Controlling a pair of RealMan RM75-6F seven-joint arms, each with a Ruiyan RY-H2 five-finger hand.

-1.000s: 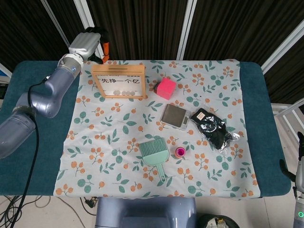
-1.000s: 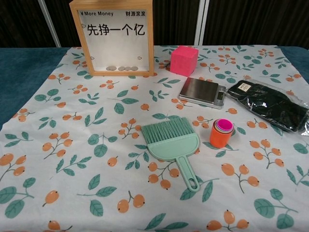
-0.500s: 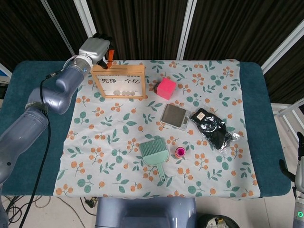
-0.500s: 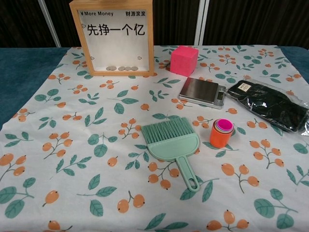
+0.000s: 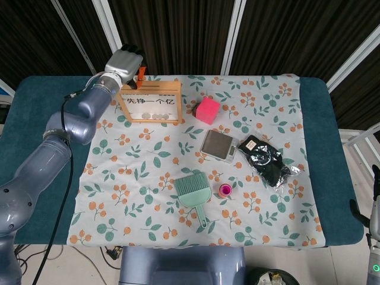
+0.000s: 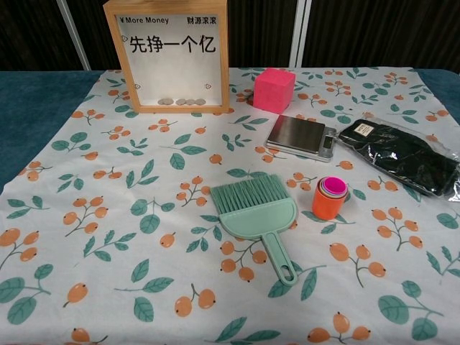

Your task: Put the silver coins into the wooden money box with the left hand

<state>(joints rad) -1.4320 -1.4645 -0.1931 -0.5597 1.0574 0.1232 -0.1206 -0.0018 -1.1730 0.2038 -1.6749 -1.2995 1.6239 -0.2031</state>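
The wooden money box (image 5: 150,86) (image 6: 169,109) stands upright at the back left of the cloth, its clear front printed with characters. Several silver coins (image 5: 152,116) (image 6: 181,102) lie on its floor behind the pane. My left hand (image 5: 126,62) hovers over the box's top left corner, with its dark fingers (image 5: 141,74) holding a small orange object that points down at the top edge. Whether a coin sits between those fingers is hidden from me. The chest view does not show this hand. My right hand (image 5: 373,222) hangs beyond the table's right edge, mostly cut off, with its fingers apart.
On the floral cloth (image 5: 148,190) lie a pink cube (image 5: 208,110), a silver scale (image 5: 218,145), a black packet (image 5: 267,160), a green brush (image 5: 194,193) and an orange cup stack (image 5: 224,190). Teal table edges (image 5: 35,178) flank the cloth.
My left hand has moved down towards the box's top left corner. Nothing else has shifted.
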